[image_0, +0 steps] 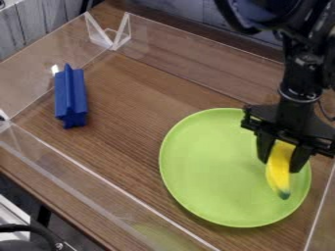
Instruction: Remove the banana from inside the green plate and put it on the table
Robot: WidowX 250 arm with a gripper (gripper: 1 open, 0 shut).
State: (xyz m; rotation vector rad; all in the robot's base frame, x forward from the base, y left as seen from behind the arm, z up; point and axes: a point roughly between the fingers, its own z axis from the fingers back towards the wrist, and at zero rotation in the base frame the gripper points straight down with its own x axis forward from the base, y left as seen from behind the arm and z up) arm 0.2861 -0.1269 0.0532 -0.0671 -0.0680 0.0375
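Lime-green round plate (191,167), shallow raised rim: lying on the dark brown wood-grain tabletop (131,123), occupying the lower right of the camera view. Banana (279,170), one, small, yellow and slightly curved: showing within the plate's outline, toward its right side, with its darker greenish-brown tip (284,194) pointing toward the bottom of the view. Whether its underside is touching the plate, the view is not making clear. Black robot gripper (280,150), one: reaching in from the upper right, its jaws clamping on the banana's upper end and partly hiding it. Black robot arm (268,14): extending down from the top edge and leading into the gripper. Blue rectangular block (70,98), one: resting near the left side of the tabletop, well apart from the plate, its long side running roughly up and down the view. Clear acrylic wall (131,202): bordering the tabletop along the lower left. Whitish angular bracket (109,37): standing at the upper left. Black cable (29,229): curving at the lower left corner.
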